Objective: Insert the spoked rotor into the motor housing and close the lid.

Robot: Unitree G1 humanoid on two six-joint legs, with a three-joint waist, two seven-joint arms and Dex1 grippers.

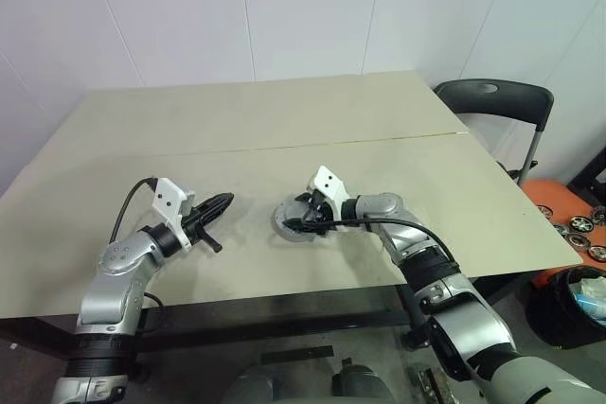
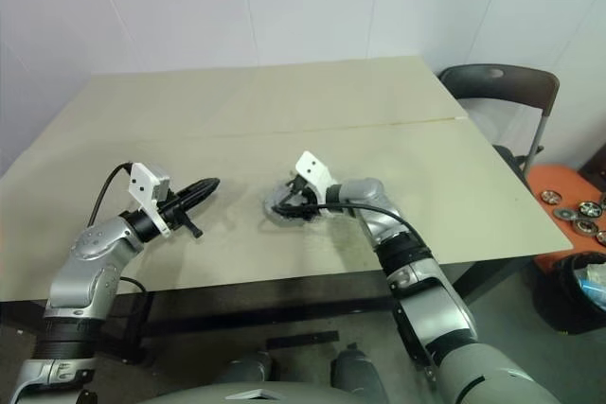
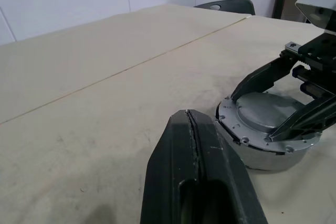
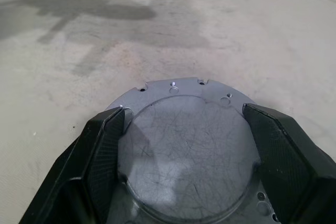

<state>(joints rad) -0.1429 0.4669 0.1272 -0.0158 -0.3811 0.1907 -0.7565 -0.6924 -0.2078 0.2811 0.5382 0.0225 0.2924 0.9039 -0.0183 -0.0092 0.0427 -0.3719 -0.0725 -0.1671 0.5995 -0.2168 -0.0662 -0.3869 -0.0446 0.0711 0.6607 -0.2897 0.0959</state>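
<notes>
The right arm reaches in toward the table's middle, wrist angled down, and its right gripper (image 4: 184, 145) stands with black fingers spread, straddling the round silvery-grey metal motor assembly (image 3: 265, 129) on the beige table (image 1: 284, 130); whether the fingers press its domed lid (image 4: 189, 150) is hard to tell. The left gripper (image 1: 220, 202) hovers level, well apart, fingers together, pointing past it.

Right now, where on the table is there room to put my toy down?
Lots of bare table: the whole far half past the seam, toward the wall, and the right side near the chair. It is crowded near the middle, where the right gripper straddles the lid and the shut left gripper points past it.
</notes>
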